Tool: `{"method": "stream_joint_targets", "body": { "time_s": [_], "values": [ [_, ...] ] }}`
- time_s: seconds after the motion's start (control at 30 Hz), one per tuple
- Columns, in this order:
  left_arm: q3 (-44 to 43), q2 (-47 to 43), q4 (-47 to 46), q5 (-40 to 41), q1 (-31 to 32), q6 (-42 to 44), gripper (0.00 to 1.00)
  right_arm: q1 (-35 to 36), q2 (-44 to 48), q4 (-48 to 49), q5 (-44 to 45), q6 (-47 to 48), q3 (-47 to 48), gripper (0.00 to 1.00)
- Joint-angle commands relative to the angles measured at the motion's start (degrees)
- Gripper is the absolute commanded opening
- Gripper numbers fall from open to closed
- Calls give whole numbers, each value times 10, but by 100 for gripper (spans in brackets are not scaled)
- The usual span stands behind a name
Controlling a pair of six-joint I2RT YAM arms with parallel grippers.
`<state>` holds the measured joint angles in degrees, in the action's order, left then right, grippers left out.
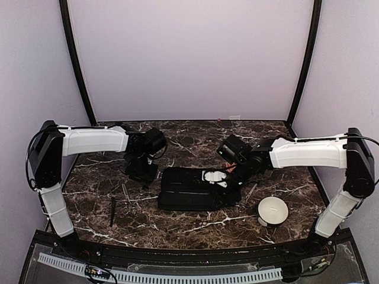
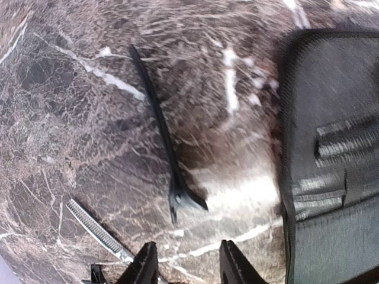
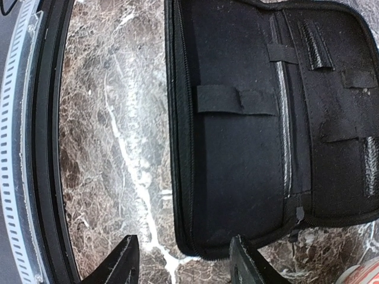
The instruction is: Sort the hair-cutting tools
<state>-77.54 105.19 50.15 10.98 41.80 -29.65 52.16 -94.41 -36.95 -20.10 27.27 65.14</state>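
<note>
Scissors (image 2: 98, 228), silver with a toothed blade, lie on dark brown, white-veined marble table (image 1: 195, 228) near slim black clip (image 2: 169, 160), left of open black fabric case (image 1: 177, 192). Left gripper (image 2: 189, 267) fingers apart, empty, above them. Right gripper (image 3: 185, 260) fingers apart over case corner. Round white bowl (image 1: 272, 210) at right. Lilac walls (image 1: 189, 59).

Case (image 1: 183, 194) fills ctr; bowl (image 1: 273, 210) front-R; scissors (image 2: 98, 228), dark clip (image 2: 163, 127) clutter L; rear free.
</note>
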Motion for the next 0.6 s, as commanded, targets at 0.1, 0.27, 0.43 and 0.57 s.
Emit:
{"method": "stream_joint_targets", "body": {
  "time_s": [0.1,0.27,0.43,0.57],
  "values": [
    [-50,26,6,-18,-42,9,30,-1,27,12,2,6,-23,52],
    [-71,47,1,-34,-61,25,28,-1,27,19,7,10,-33,52],
    [-82,66,3,-43,-83,20,43,-1,46,18,-1,10,-37,52],
    [-86,77,7,-48,-83,20,40,-1,46,18,0,10,-38,52]
  ]
}}
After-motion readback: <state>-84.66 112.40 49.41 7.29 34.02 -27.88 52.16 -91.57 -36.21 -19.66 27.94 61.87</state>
